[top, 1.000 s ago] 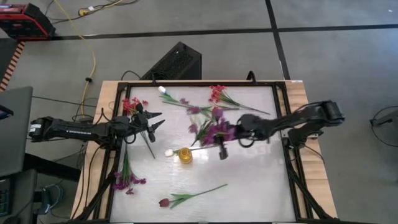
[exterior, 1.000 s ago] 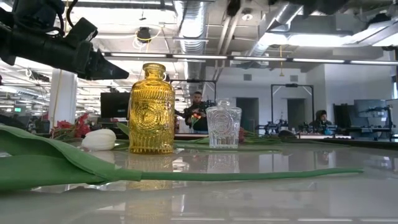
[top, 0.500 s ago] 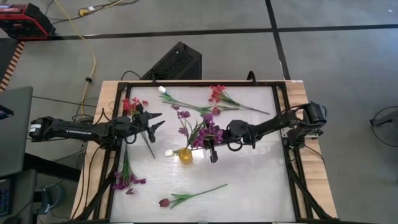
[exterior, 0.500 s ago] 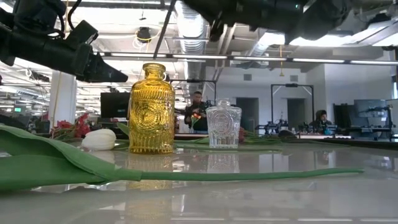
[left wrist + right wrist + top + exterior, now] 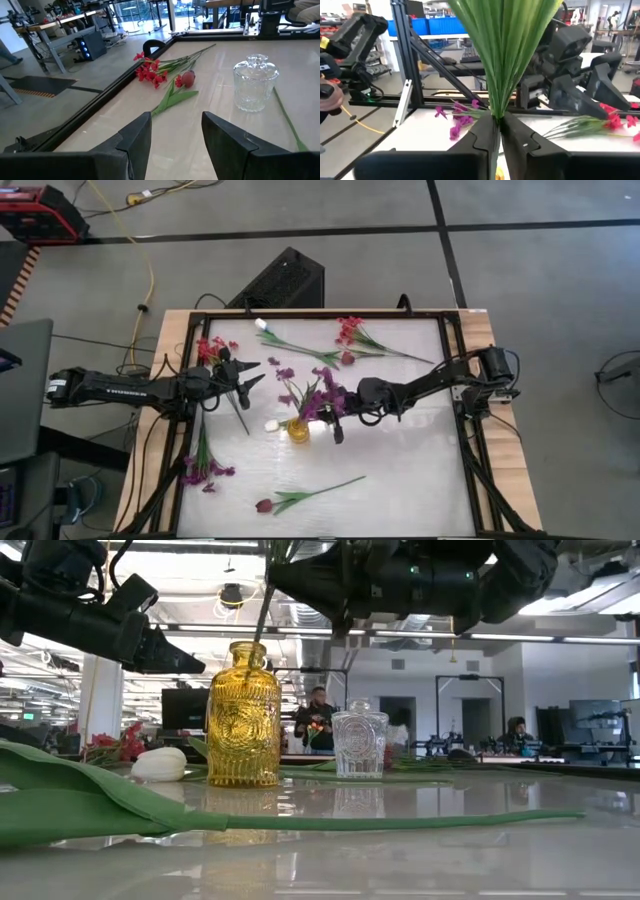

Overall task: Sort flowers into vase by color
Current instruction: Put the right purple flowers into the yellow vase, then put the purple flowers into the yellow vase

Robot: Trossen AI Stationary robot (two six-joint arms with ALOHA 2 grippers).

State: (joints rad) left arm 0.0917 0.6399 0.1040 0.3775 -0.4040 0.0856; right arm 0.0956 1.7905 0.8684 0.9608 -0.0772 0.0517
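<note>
A purple flower sprig (image 5: 300, 385) stands over the yellow vase (image 5: 298, 429), with my right gripper (image 5: 325, 410) shut on it. In the low view its thin stem (image 5: 262, 612) slants down into the yellow vase's mouth (image 5: 248, 644), under the gripper. A clear vase (image 5: 359, 743) stands right of the yellow one. My left gripper (image 5: 250, 375) waits open near the table's left edge, holding nothing. Red sprigs (image 5: 350, 331) and a dark-red bud (image 5: 187, 78) lie flat on the table. My right gripper pinches the purple sprig between its two fingers at the point where its green leaves gather (image 5: 495, 112). The fingers come in about level from the table's right. The leaves fan upward from the fingers; the stem hangs below into the yellow vase's mouth, clear of the table.
A white bud (image 5: 270, 424) lies just left of the yellow vase. Another white-budded stem (image 5: 262, 325) lies at the far edge. Red blooms (image 5: 213, 348) and purple blooms (image 5: 205, 471) lie along the left side. A dark-red bud with a leaf (image 5: 264, 505) lies near the front.
My right gripper has carried the purple sprig toward the table's left and down, coming into the low view from above. The sprig's stem, earlier out of that view, now reaches into the yellow vase's mouth.
</note>
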